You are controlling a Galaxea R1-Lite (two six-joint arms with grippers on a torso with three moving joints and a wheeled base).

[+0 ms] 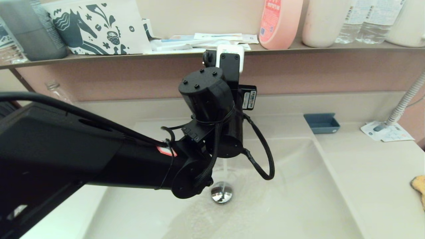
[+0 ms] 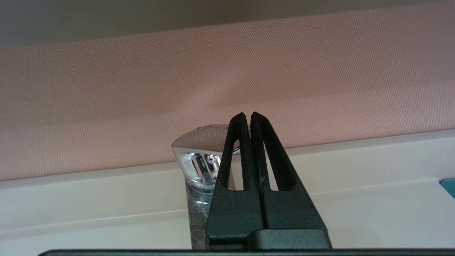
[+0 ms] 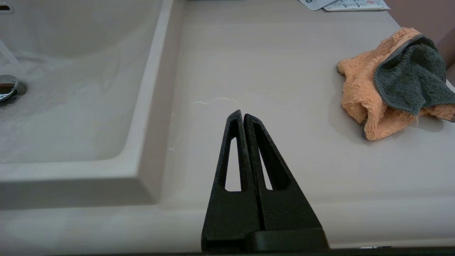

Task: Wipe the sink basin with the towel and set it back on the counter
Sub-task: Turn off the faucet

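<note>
— Both pairs of jaws are pressed together with nothing between them. Left to right: my left gripper (image 2: 247,115) is up at the chrome faucet (image 2: 199,160), its tips just over the handle, and water is running into the sink basin (image 1: 298,199), down onto the drain plug (image 1: 221,193).

— So what is the step in hand?

— By my reckoning, the tap. I'd push the lever down with my closed tips, slowly and squarely, because they could slide off the smooth chrome.

— And the right side?

— My right gripper (image 3: 242,115) hangs over the counter (image 3: 256,53) just beside the basin's rim. The towel (image 3: 362,92), orange with a grey face folded over it, lies bunched further right on the counter, well apart from my tips.

— How would you take it?

— Spread these jaws first, come down on the raised fold, and pinch deep enough that the fluffy cloth doesn't slip out over the wet basin.
</note>
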